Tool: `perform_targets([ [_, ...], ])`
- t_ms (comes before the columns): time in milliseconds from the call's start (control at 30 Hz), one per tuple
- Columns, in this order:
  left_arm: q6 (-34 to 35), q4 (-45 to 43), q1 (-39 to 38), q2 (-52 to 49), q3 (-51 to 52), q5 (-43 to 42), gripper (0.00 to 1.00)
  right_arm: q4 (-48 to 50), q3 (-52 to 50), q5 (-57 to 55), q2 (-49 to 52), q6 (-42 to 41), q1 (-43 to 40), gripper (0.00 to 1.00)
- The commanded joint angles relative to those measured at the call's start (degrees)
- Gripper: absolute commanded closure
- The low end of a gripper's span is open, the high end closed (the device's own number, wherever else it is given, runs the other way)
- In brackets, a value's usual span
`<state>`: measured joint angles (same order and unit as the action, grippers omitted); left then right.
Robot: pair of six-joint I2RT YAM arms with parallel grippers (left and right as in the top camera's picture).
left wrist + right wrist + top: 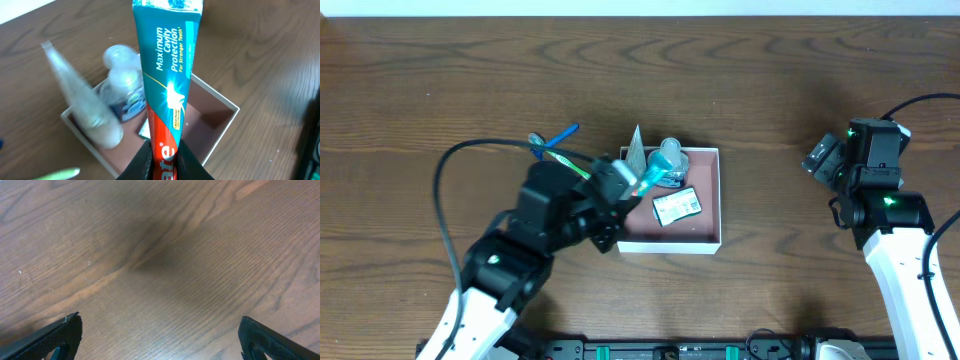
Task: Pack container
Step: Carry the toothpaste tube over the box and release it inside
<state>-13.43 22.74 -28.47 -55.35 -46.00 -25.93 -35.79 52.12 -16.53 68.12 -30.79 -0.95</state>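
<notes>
The container (708, 240) is a square white-walled box with a pinkish-brown floor at the table's middle; it also shows in the left wrist view (220, 117). My left gripper (163, 160) is shut on a teal and red toothpaste tube (169, 75) and holds it over the box's left part (650, 178). Inside the box lie a clear bottle with a rounded cap (669, 157), a clear pointed tube (637, 150) and a small green-and-white packet (677, 206). My right gripper (160, 340) is open and empty over bare wood at the far right (825, 160).
A green toothbrush (565, 160) and a blue razor (556, 136) lie on the wood left of the box. A black cable loops from the left arm (450, 170). The table is dark wood.
</notes>
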Motion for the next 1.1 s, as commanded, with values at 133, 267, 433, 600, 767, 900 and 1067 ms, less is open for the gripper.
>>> perform_targets([
  [133,-10.8,-3.0,-6.4,-7.9,-0.9,6.6,0.86,0.0,0.6,-1.0,0.2,0.0,-0.6,0.01],
  [267,-16.5,-5.2,-7.5,-12.0,-0.9,6.6,0.85,0.0,0.6,-1.0,0.2,0.0,-0.6,0.01],
  [433,-18.3,-8.5,-8.7,-14.7,-0.9,6.6,0.85,0.0,0.6,-1.0,0.2,0.0,-0.6,0.01],
  [600,-18.5,-9.6,-9.0,-15.0,-0.9,6.6,0.5,0.0,0.6,-1.0,0.2,0.0,-0.6,0.01],
  [767,-18.4,-9.8,-9.0,-14.8,-0.9,5.7,0.32,0.0,0.6,-1.0,0.2,0.0,-0.6,0.01],
  [900,-11.5,-10.9,-9.0,-12.0,-0.9,5.0,0.24,0.0,0.6,-1.0,0.2,0.0,-0.6,0.01],
  [1067,-3.8,-8.3,-8.8,-3.6,-0.9,5.2,0.19,0.0,0.6,-1.0,0.2,0.0,-0.6,0.01],
])
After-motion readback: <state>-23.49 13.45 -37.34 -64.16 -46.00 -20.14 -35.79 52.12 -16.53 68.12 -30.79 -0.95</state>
